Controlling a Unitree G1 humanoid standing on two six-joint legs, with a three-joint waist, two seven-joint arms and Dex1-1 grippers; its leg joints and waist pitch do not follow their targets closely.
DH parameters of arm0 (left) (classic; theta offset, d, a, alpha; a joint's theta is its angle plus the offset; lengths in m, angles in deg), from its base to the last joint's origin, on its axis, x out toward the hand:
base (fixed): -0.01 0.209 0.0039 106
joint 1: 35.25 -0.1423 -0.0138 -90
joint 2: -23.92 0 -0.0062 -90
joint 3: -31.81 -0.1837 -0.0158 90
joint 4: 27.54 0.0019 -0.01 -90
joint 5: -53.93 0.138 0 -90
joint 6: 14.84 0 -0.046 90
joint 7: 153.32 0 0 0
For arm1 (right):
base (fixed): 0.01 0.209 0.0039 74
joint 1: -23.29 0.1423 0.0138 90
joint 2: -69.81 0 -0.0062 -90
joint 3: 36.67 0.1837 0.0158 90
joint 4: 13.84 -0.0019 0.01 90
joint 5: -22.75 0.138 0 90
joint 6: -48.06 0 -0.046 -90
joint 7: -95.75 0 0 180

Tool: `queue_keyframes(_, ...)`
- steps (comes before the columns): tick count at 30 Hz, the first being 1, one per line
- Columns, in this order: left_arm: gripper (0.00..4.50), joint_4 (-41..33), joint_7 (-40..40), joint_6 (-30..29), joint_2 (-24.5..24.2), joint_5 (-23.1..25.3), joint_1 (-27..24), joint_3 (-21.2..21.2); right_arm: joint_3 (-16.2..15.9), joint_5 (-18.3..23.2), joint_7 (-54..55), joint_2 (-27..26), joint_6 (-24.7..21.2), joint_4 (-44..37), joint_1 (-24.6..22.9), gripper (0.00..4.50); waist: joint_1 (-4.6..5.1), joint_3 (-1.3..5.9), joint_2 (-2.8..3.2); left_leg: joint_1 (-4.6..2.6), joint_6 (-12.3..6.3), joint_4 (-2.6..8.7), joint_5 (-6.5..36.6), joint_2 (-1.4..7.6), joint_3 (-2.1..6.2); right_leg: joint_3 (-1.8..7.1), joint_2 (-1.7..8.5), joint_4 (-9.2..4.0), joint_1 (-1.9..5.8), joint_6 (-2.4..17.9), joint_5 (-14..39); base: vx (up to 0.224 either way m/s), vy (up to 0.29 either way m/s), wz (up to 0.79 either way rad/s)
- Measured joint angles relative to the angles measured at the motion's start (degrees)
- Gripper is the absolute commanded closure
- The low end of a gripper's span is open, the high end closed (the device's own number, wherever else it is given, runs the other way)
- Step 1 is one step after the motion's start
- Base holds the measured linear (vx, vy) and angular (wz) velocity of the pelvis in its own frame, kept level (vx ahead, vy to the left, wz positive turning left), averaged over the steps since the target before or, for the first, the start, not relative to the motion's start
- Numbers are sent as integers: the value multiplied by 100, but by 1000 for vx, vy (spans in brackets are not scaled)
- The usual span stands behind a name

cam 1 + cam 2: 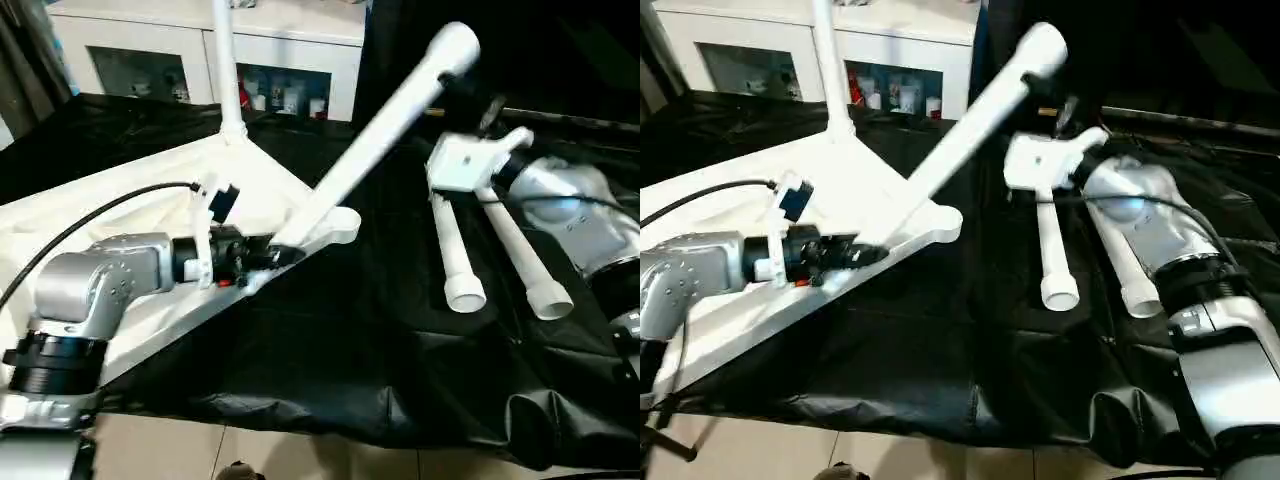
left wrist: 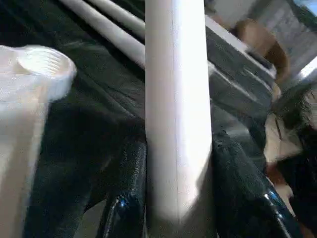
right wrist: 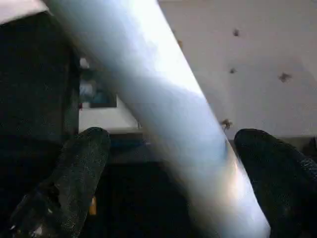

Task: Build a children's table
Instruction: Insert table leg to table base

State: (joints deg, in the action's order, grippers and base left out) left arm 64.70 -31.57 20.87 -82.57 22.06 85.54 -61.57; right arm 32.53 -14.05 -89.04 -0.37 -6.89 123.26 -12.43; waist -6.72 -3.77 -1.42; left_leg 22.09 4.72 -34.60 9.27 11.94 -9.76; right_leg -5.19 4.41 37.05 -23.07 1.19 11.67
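Note:
The children's table lies upside down, its white top (image 1: 120,215) on a black cloth at the left. One white leg (image 1: 225,60) stands upright in the far corner. A second leg (image 1: 380,135) leans steeply up to the right from beside the near corner socket (image 1: 338,225), whose threaded mouth (image 2: 42,64) stands bare. My left gripper (image 1: 275,252) is shut on this leg's lower end, one black finger (image 2: 126,193) on each side. My right gripper (image 3: 173,139) is open near the leg's upper part, its fingers (image 3: 84,163) apart from the tube.
Two loose white legs (image 1: 455,250) (image 1: 525,265) lie side by side on the black cloth (image 1: 360,340), under my right forearm (image 1: 1140,215). A white cabinet with glass fronts (image 1: 290,60) stands behind. The cloth's front edge drops to a tiled floor (image 1: 300,450).

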Motion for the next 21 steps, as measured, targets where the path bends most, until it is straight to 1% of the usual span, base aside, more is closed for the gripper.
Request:
queue_keyframes(1, 304, -51, -84, -30, -30, -2, -3, -64, -37, -118, 92, 2, 54, 71, 40, 0, 17, -1, -1, 0, 0, 0, 0, 0, 0, 0, 0, 0, 0, 0, 0, 0, 0, 0)
queue_keyframes(4, 304, -135, -217, -40, -153, -1, -22, -213, -96, -239, 266, 1, 121, 222, 75, 0, 47, -1, -2, 0, -1, 0, 0, -2, -1, 0, 0, 1, 0, 0, 0, 0, 0, 0)
queue_keyframes(8, 304, -145, -299, -60, -271, -2, -62, -222, -260, -500, 582, 0, 234, 603, 166, 0, 105, -1, -2, 0, 0, -4, 0, -3, -2, 0, -2, 3, -1, 1, -1, 0, 0, 0)
queue_keyframes(9, 304, -145, -306, -61, -281, -1, -61, -222, -288, -533, 590, -3, 283, 667, 166, 29, 111, -1, -2, 0, 0, -5, 0, -3, -2, 1, -2, 3, 0, 1, -1, 0, 0, 0)
queue_keyframes(12, 304, -111, -288, -95, -286, 5, -61, -255, -278, -407, 500, -44, 417, 816, 166, 42, 139, -2, -3, 2, -1, -8, 1, -3, -1, 1, -2, 4, 0, 2, -1, 0, 0, 0)
queue_keyframes(14, 304, -92, -269, -95, -280, 6, -55, -254, -224, -269, 372, -101, 447, 871, 165, 70, 160, -2, -3, 2, -1, -9, 1, -3, -1, 1, -2, 5, 0, 2, -2, 0, 0, 0)
queue_keyframes(15, 304, -91, -265, -98, -280, 6, -54, -254, -206, -187, 307, -125, 452, 905, 165, 83, 163, -1, -2, 2, -1, -9, 1, -3, -1, 1, -2, 5, 0, 2, -2, 0, 0, 0)
queue_keyframes(18, 304, -88, -272, -111, -299, 10, -54, -279, -157, -43, 207, -164, 514, 1025, 171, 91, 163, -1, -2, 2, -1, -10, 1, -2, -1, 1, -2, 6, 0, 3, -2, 0, 0, 0)
queue_keyframes(19, 304, -88, -276, -111, -322, 11, -54, -289, -153, -24, 200, -177, 555, 1075, 172, 114, 163, -2, -2, 2, -1, -11, 1, -2, -1, 1, -3, 6, 0, 3, -3, 0, 0, 0)
queue_keyframes(20, 304, -88, -277, -111, -340, 11, -54, -303, -151, -1, 197, -196, 571, 1115, 172, 114, 163, -1, -2, 2, -2, -11, 1, -2, -2, 1, -3, 6, 0, 4, -3, 0, 0, 0)
queue_keyframes(21, 304, -88, -277, -111, -355, 12, -54, -320, -149, 29, 187, -209, 590, 1154, 172, 123, 163, -1, -2, 2, -2, -11, 1, -3, -1, 1, -3, 6, 0, 4, -3, 0, 0, 0)
